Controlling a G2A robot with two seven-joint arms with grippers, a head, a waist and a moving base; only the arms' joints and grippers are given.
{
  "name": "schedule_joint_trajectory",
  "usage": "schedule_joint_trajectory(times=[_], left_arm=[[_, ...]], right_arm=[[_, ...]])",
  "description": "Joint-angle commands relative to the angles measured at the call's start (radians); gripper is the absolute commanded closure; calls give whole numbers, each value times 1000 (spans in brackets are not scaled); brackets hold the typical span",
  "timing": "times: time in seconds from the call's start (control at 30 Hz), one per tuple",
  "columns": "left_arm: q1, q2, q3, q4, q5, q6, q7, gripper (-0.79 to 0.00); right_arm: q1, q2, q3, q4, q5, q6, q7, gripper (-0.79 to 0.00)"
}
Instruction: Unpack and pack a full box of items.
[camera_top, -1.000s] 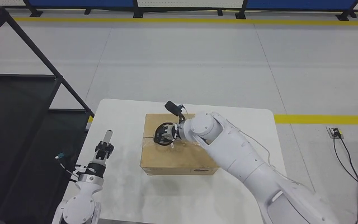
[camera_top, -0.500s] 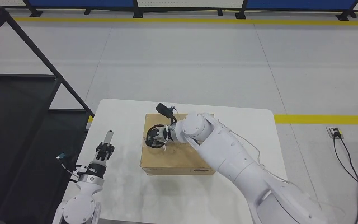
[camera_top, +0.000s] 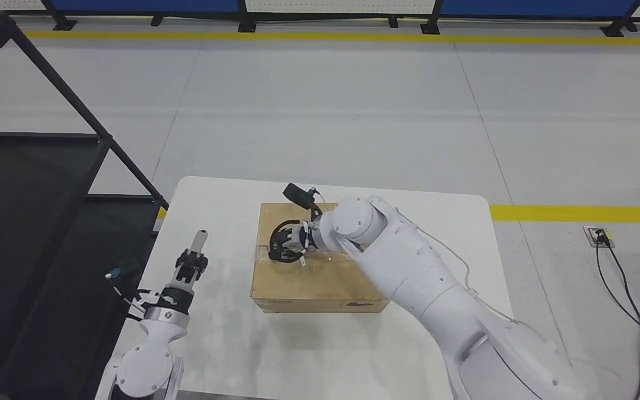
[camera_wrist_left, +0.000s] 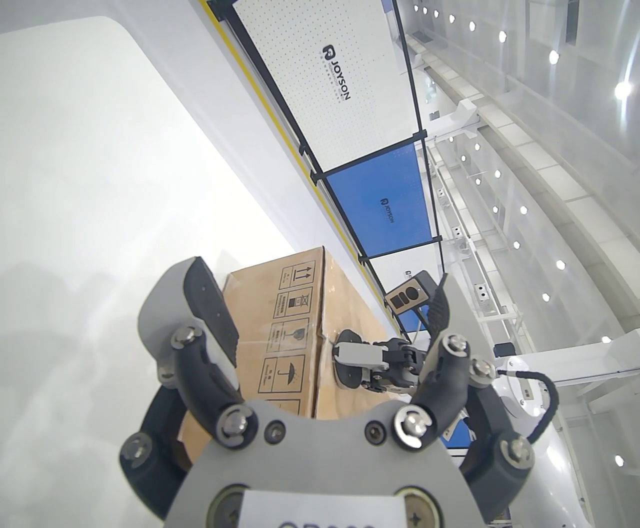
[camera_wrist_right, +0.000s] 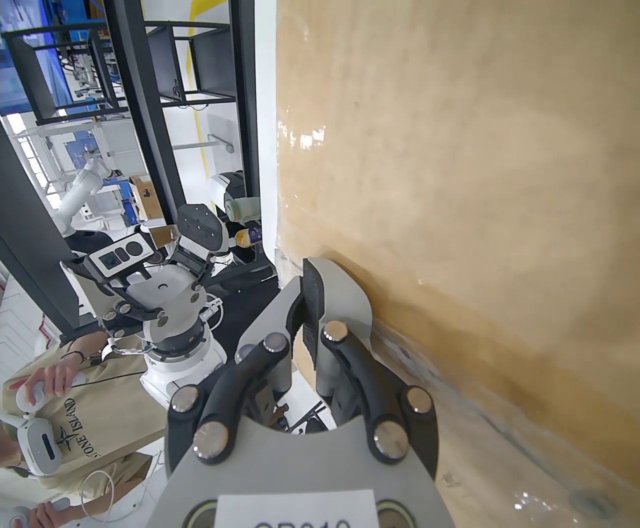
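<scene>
Box (camera_top: 320, 285) lies beneath the right gripper (camera_wrist_right: 314, 282), which rests pressed together on its top.

The closed brown cardboard box (camera_top: 300, 288) sits mid-table on the white rectangular table (camera_top: 222, 212), with the right gripper (camera_top: 278, 245) down on its top towards the left edge, and the left gripper (camera_top: 198, 241) over the table's near-left part, well apart from the box.

White table (camera_top: 215, 240), rounded corners. One closed cardboard box (camera_top: 300, 285) sits directly on it, about mid-table, nearer the far edge; top seam taped.
</scene>
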Motion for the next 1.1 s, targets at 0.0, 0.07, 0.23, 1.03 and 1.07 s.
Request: schedule_joint_trajectory(times=[0.0, 0.07, 0.23, 1.03, 1.07], left_arm=[[-3, 0, 3, 1, 4, 1, -1, -785], [-7, 0, 7, 2, 7, 4, -3, -785], [-18, 0, 19, 4, 17, 8, -6, -785], [-29, 1, 53, -10, 52, 24, -7, -785], [-30, 1, 55, -10, 53, 25, -8, -785]], right_arm=[[-3, 8, 11, 0, -8, -3, 10, 0], [-7, 19, 26, -4, -8, -14, 41, 0], [-17, 54, 68, -17, -25, -28, 74, 0], [-192, 236, 290, -311, -214, 146, 98, 0], [-206, 245, 304, -336, -223, 157, 100, 0]])
